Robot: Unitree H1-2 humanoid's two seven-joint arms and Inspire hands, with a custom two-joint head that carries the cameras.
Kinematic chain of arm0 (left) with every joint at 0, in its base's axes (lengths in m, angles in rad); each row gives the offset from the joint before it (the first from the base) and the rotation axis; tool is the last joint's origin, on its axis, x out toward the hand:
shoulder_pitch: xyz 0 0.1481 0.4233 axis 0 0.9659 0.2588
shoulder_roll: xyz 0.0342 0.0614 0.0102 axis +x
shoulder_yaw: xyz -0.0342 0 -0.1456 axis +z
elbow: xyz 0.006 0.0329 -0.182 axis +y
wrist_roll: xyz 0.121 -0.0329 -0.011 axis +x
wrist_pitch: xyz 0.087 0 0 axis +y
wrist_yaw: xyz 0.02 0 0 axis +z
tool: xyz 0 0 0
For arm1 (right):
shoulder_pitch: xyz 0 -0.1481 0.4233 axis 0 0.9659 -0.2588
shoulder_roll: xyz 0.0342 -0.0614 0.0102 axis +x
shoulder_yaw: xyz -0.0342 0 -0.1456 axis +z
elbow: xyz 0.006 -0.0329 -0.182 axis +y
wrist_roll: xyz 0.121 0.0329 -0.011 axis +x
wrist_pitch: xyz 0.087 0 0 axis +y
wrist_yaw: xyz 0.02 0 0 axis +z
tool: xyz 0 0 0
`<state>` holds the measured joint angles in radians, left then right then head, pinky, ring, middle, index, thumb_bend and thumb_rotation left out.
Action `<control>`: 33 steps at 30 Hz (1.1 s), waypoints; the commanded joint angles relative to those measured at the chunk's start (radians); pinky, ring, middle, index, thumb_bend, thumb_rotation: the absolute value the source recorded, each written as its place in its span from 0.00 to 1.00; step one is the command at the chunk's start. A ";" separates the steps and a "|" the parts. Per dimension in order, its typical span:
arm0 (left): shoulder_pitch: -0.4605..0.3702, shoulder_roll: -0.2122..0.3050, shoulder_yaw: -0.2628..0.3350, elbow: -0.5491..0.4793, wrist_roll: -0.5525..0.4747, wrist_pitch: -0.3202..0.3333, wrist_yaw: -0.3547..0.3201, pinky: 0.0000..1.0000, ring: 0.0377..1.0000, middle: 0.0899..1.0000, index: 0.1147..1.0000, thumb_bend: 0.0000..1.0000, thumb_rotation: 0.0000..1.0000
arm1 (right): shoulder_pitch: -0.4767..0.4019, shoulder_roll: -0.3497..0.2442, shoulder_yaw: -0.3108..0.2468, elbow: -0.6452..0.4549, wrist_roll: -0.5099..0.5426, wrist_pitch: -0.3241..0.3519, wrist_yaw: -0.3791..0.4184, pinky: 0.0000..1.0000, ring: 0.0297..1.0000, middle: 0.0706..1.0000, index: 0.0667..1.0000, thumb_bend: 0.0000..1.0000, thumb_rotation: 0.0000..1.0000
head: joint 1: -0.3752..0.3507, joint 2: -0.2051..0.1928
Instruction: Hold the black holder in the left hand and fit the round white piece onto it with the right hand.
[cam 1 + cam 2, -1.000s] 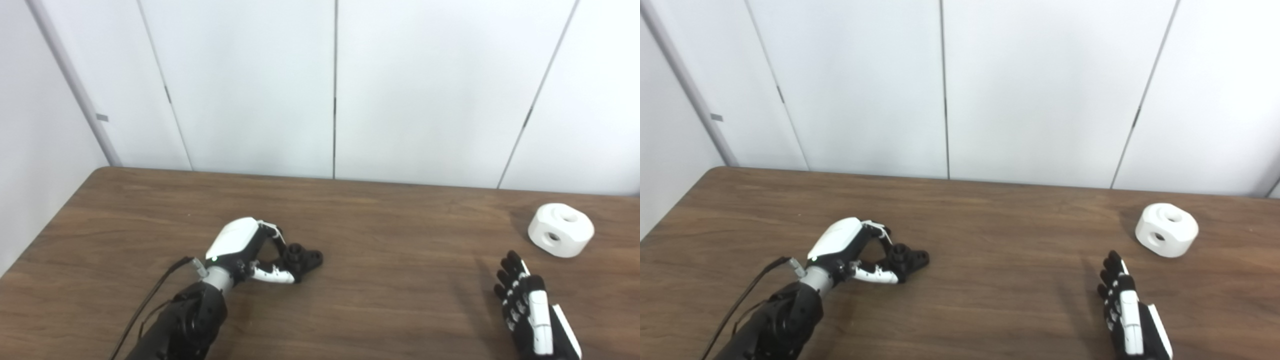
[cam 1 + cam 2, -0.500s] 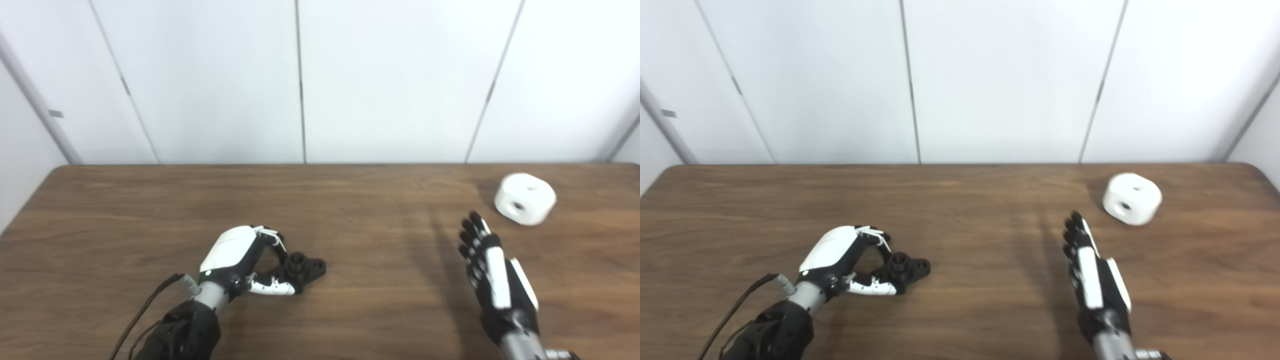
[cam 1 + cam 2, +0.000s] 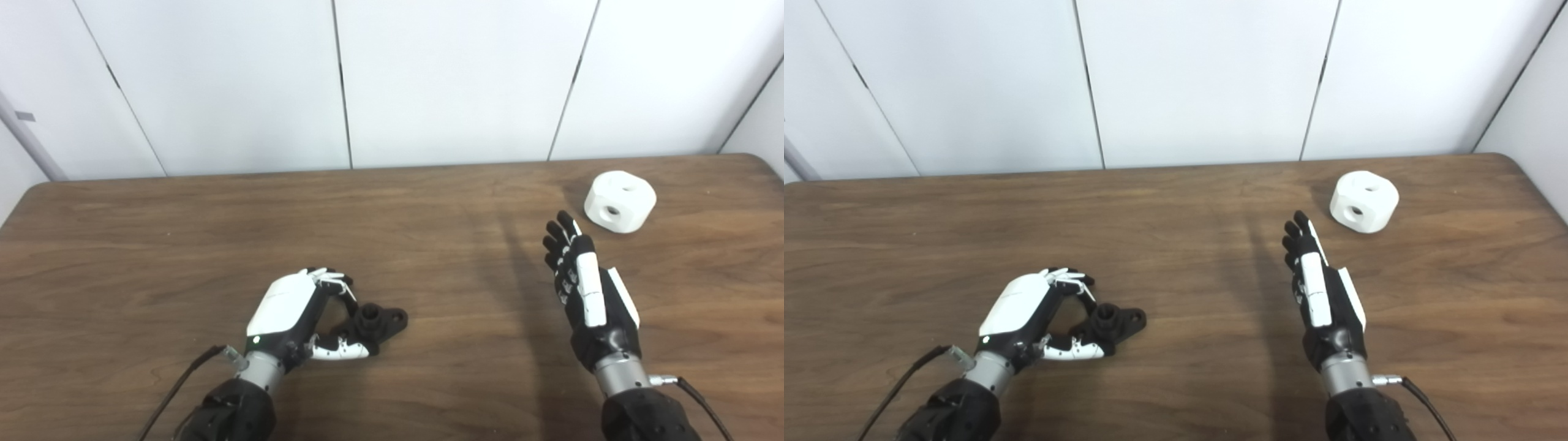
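Observation:
The black holder (image 3: pixel 376 321) is held in my left hand at the front left. My left hand (image 3: pixel 294 312) curls around its left end, with fingers above it and the thumb in front; the holder moves right with the hand. The round white piece (image 3: pixel 620 193), with holes in its top and side, sits at the back right. My right hand (image 3: pixel 585 288) is open and empty, fingers straight and pointing toward the white piece, a short way in front and left of it. In the right eye view the same things show: holder (image 3: pixel 1115 323), white piece (image 3: pixel 1363 193).
White wall panels (image 3: pixel 429 79) rise behind the table's far edge. The table's right edge (image 3: pixel 1540 196) runs close beside the white piece. Black cables (image 3: pixel 177 386) trail from both wrists near the front edge.
The camera has turned right and tilted down, shifting the whole picture. My right hand has risen a little over the table. My left hand has moved right with the holder.

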<state>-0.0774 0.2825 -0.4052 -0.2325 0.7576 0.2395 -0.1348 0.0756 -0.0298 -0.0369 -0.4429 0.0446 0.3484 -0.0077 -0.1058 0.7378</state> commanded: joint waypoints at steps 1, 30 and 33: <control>0.022 -0.011 -0.030 0.009 0.011 -0.038 -0.012 0.96 0.89 0.76 0.42 0.52 0.05 | -0.022 -0.011 -0.006 -0.041 -0.009 -0.014 0.000 1.00 0.97 0.97 1.00 0.59 1.00 | -0.005 0.002; 0.087 -0.021 -0.002 0.072 0.011 -0.137 0.083 0.95 0.87 0.75 0.42 0.52 0.05 | -0.144 -0.150 -0.052 -0.035 -0.413 0.105 -0.087 0.98 0.94 0.88 0.68 0.82 0.37 | -0.183 -0.059; 0.090 -0.017 0.002 0.065 0.016 -0.134 0.071 0.94 0.86 0.75 0.42 0.52 0.05 | -0.172 -0.189 -0.059 -0.027 -0.459 0.115 -0.076 0.97 0.94 0.89 0.67 0.86 0.34 | -0.212 -0.068</control>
<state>-0.0122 0.2480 -0.3952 -0.1772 0.7731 0.1025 -0.0151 -0.0626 -0.1996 -0.0828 -0.4511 -0.3823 0.4671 -0.0824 -0.3159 0.6688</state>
